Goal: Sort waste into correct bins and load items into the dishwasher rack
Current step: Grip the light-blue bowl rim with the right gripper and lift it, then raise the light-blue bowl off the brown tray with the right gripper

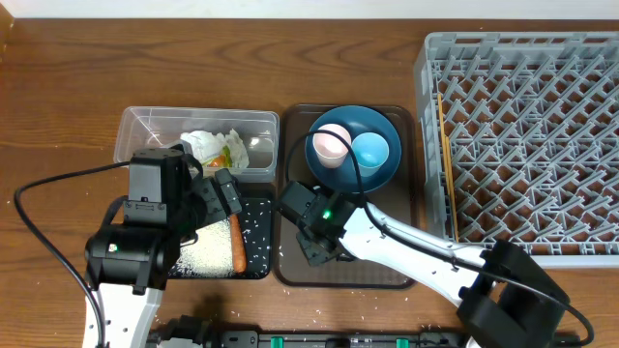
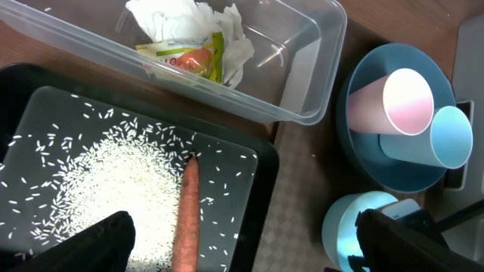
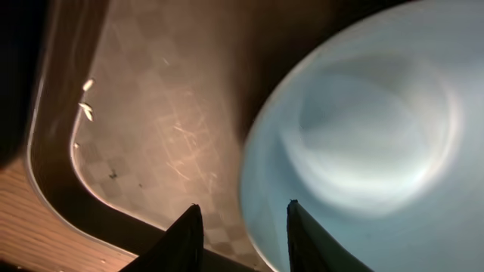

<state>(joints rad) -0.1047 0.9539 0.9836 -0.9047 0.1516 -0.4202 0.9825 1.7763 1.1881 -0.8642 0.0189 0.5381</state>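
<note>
Paper sits in the tub overhead; rice and carrot lie in the black tray, pink cup and blue cup on the plate, awaiting the rack. Left wrist: left gripper hangs wide, empty, above the tray. Right wrist: right gripper stands narrowly parted astride the bowl rim, seemingly to pinch it.

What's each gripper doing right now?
Left gripper: open, empty.
Right gripper: open, astride the rim of the bowl, not clamped on it.
</note>
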